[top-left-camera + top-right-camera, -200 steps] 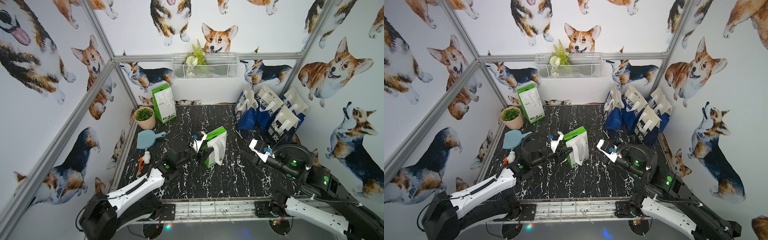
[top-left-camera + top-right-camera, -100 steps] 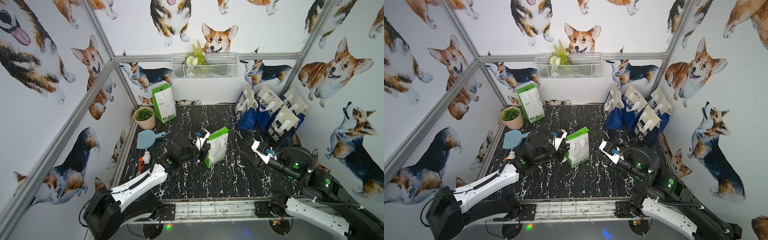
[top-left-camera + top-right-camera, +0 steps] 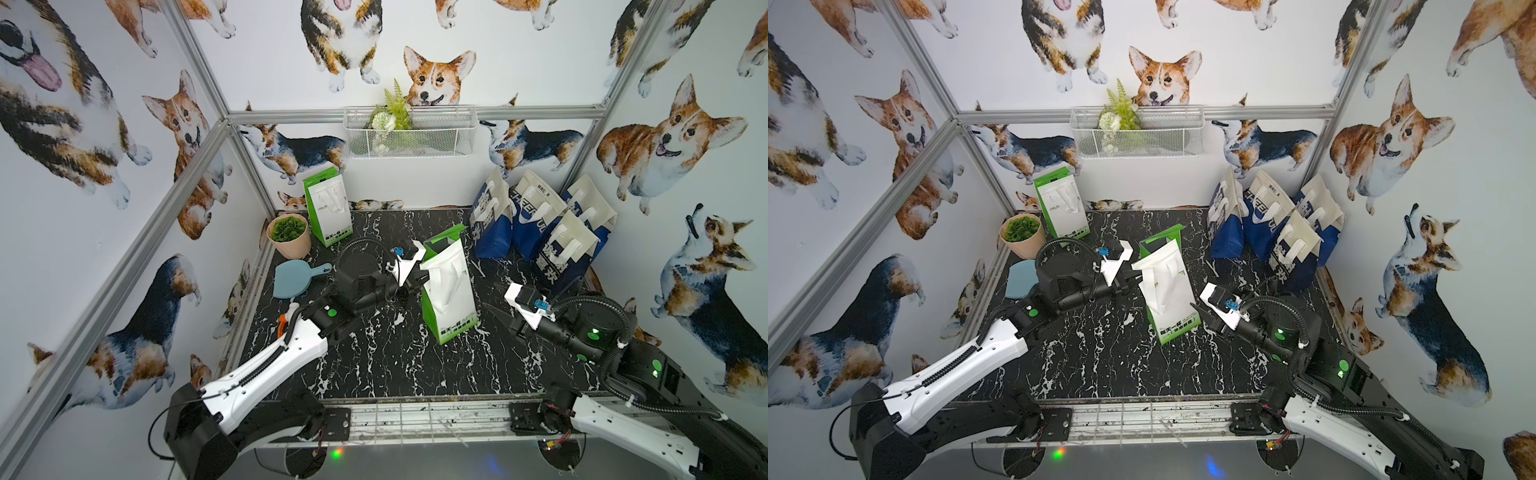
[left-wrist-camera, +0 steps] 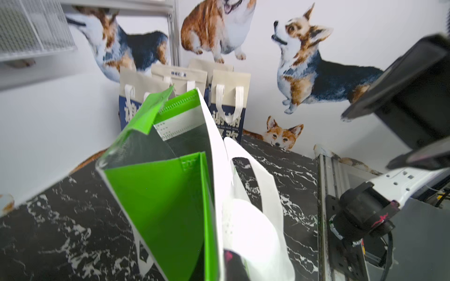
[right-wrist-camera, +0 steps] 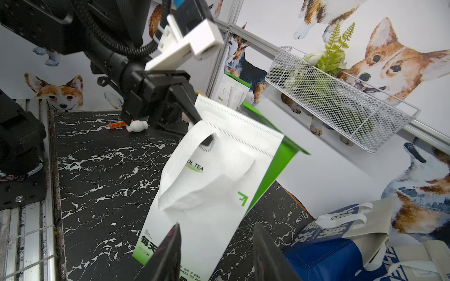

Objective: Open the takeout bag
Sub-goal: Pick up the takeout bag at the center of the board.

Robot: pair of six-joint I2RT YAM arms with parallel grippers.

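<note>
Mid-table: we are finding the takeout bag (image 3: 449, 291) standing on the black marble tabletop (image 3: 374, 365). It is leaning slightly, with its white handled face turned toward the right arm.

The left gripper (image 3: 417, 277) is pinching the upper corner of that white panel, jaws closed on the fabric.

Through the left wrist view we are seeing the mouth parted, with silver lining showing between green gusset and white panel.

The right gripper (image 5: 218, 228) is hanging with its jaws apart just beside the bag's lower front, gripping nothing. We cannot tell whether it is touching the bag.

Blue bags (image 3: 540, 232) are clustering in the back corner, well apart.
</note>
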